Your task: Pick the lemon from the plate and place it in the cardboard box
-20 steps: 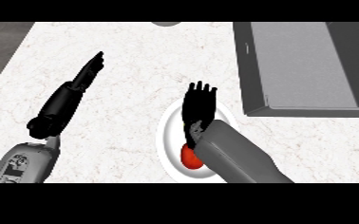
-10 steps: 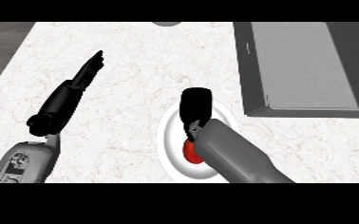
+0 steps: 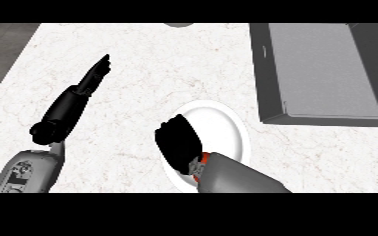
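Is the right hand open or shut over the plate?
Shut: the right hand has its fingers curled over the white plate; what it holds is hidden.

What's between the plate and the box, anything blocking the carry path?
Nothing visible. Bare counter separates the plate from the box at upper right; only the box's near wall must be cleared. The right hand is curled over the plate, hiding the lemon. The left hand rests far left.

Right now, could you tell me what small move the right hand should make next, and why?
Probably lift straight up a little. The right hand is curled over the near-left part of the white plate, hiding whatever it holds, so raising it would show whether the fruit comes along before it swings right toward the grey box.
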Robot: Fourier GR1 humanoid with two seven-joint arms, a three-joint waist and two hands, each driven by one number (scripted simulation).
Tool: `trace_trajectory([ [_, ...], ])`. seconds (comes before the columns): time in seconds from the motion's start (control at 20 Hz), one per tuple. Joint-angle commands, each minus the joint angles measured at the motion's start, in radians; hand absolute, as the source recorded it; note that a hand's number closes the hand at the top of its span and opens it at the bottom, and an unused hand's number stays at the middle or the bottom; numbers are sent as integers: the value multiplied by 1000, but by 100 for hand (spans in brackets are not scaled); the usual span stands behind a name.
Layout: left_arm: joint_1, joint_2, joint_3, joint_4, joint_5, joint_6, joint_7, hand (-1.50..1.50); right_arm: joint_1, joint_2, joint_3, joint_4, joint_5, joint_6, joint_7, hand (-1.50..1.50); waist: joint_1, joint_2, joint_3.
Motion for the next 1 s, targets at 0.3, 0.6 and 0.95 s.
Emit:
trace_trajectory([
  [0.3, 34, 9, 23, -16, -8, 20, 3, 0, 75, -410, 155, -546, 39, -252, -545, 150, -64, -10, 1],
  [0.6, 29, 15, 43, -28, 2, 15, 17, 0, 227, -737, -85, -836, -157, -381, -647, 150, -68, 1, -1],
  [0.95, 60, 2, 30, -41, -7, 9, -14, 0, 309, -816, -466, -829, -535, -412, -599, 150, -39, 9, -1],
])
